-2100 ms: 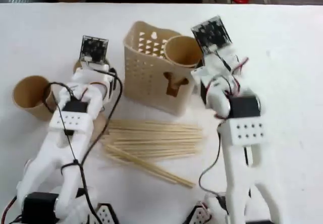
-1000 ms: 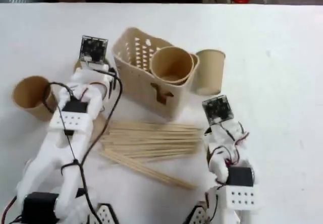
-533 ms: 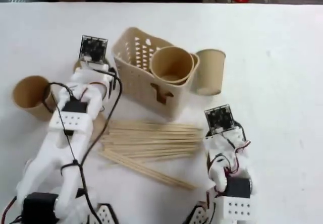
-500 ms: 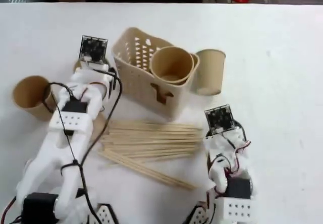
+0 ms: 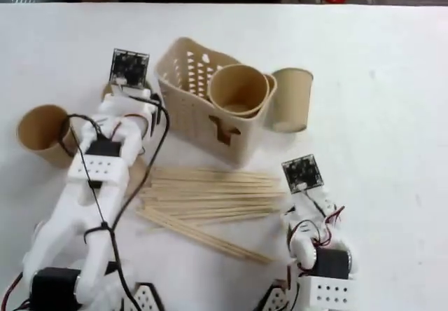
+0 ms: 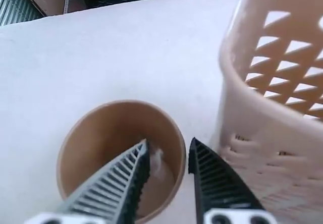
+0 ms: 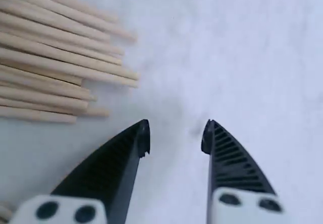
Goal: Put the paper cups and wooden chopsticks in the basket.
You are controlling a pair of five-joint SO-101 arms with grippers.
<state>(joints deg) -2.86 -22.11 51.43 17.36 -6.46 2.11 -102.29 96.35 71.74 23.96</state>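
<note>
basket (image 5: 199,118) sits at the far middle of the white table (image 5: 392,80). one paper cup (image 5: 238,90) is already nested in its right end, so the free room is toward its left. a second cup (image 5: 291,99) lies on its side just right of the basket, and a third (image 5: 40,134) stands well to the left beside the left arm. the fourth cup (image 6: 121,153) sits just left of the basket. the left gripper (image 6: 169,146) straddles its rim with jaws apart, one finger inside and the other outside, between cup and basket wall. this looks like the step in hand: close softly so the paper wall does not crumple, then lift straight up before swinging right. the basket wall is just beside the outer finger and could get nudged. wooden chopsticks (image 5: 210,197) lie fanned on the near side of the table. the right gripper (image 7: 174,133) hangs with jaws apart over bare table just past their right tips, and it would need to shift left to pinch any.
</note>
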